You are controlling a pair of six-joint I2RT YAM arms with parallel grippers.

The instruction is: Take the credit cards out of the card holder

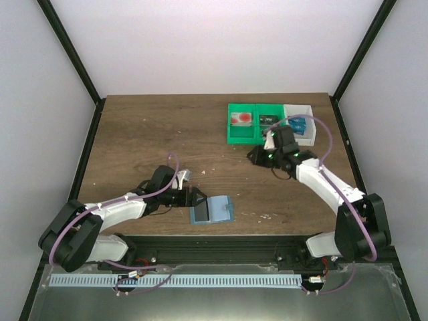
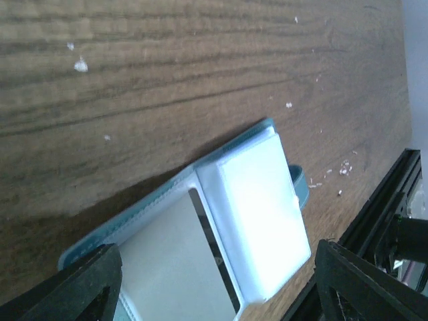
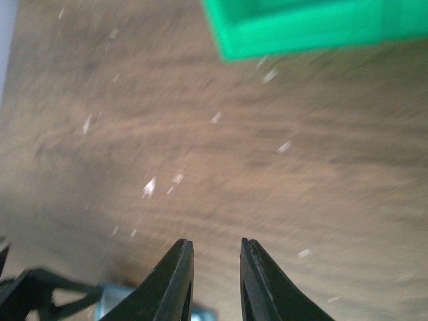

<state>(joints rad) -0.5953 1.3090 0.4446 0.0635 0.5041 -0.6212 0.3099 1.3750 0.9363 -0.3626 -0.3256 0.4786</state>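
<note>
The left hand [image 2: 217,257] stands wide open with one finger on each side of the card holder [image 2: 257,214], and it grips nothing that I can see. The card holder lies unfolded and flat on the worktop [image 2: 167,80], directly under and ahead of that hand, near the front edge. Its long axis runs slantwise through the gap between the fingers. Whether credit cards sit in its pockets cannot be told. The right hand [image 3: 214,242] is parted only a sliver and is empty. It hovers well apart, beside the green bin [image 3: 301,27]. The left arm is much the nearer, and I judge it best placed to pin the holder.
</note>
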